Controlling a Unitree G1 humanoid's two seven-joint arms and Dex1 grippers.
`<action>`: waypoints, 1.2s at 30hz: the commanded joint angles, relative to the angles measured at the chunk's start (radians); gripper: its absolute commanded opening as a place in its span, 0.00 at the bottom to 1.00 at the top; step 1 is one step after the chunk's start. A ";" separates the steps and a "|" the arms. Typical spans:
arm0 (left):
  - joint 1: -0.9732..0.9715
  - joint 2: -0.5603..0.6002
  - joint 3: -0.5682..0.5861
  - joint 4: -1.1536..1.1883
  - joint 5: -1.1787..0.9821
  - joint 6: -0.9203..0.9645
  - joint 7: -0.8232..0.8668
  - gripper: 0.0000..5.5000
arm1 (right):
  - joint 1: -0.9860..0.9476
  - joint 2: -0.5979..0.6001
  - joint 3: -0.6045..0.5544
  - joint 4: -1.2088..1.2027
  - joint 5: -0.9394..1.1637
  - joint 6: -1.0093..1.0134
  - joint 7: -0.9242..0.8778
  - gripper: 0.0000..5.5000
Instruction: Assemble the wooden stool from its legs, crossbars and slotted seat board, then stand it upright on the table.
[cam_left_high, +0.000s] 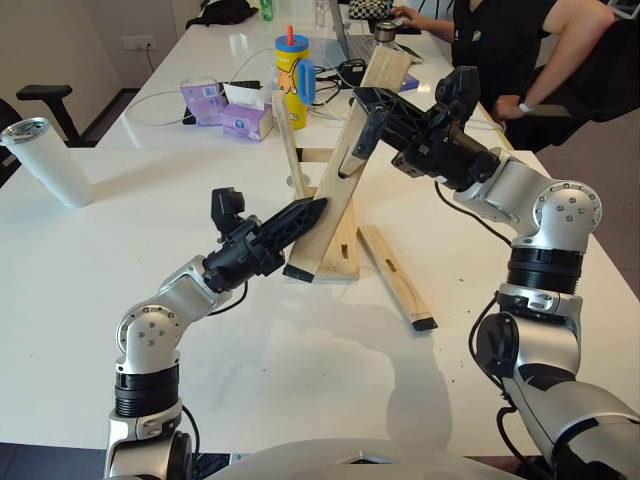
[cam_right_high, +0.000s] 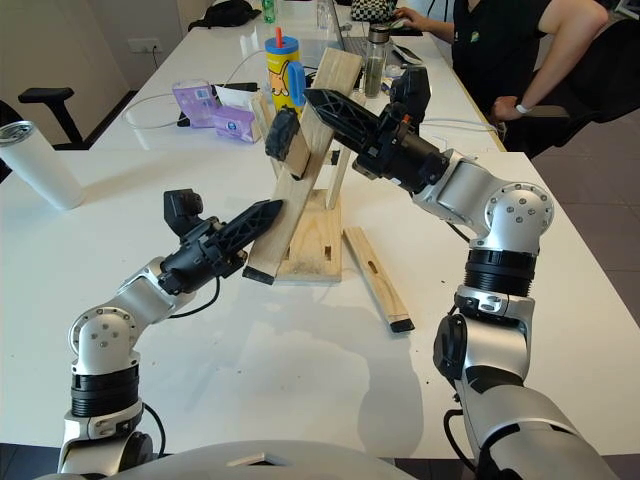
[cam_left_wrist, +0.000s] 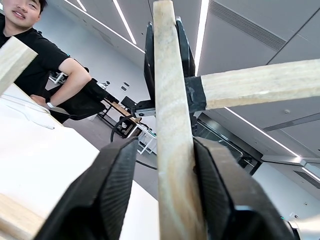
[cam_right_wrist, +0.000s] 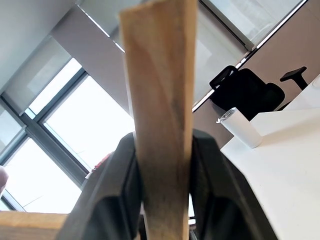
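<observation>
Eye views, stool leg (cam_left_high: 335, 200): being held tilted above the slotted seat board (cam_right_high: 315, 252).
Eye views, left gripper (cam_left_high: 315, 215): being pinched onto the leg's low end.
Eye views, right gripper (cam_left_high: 352, 130): being clamped higher up the leg.
Left wrist view, leg (cam_left_wrist: 172, 150): being flanked by both fingers (cam_left_wrist: 110, 200).
Right wrist view, leg (cam_right_wrist: 160, 100): being squeezed between both fingers (cam_right_wrist: 115, 190).

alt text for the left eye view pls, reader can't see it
Both grippers clamp one tilted wooden leg over a white table: the left gripper near its low, black-capped end, the right gripper higher up. A second leg lies flat on the table to its right.
</observation>
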 joint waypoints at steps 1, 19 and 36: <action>-0.006 0.019 0.013 0.017 0.047 -0.022 0.028 0.45 | -0.045 -0.018 0.009 0.008 -0.072 -0.048 0.033 0.19; 0.011 -0.022 0.130 0.189 0.315 -0.176 0.355 0.45 | 0.309 0.143 0.113 -0.287 -0.756 -0.557 -0.323 0.19; 0.035 -0.060 0.130 0.159 0.332 -0.142 0.377 0.45 | 0.482 0.165 0.249 -0.198 -1.141 -0.925 -0.306 0.19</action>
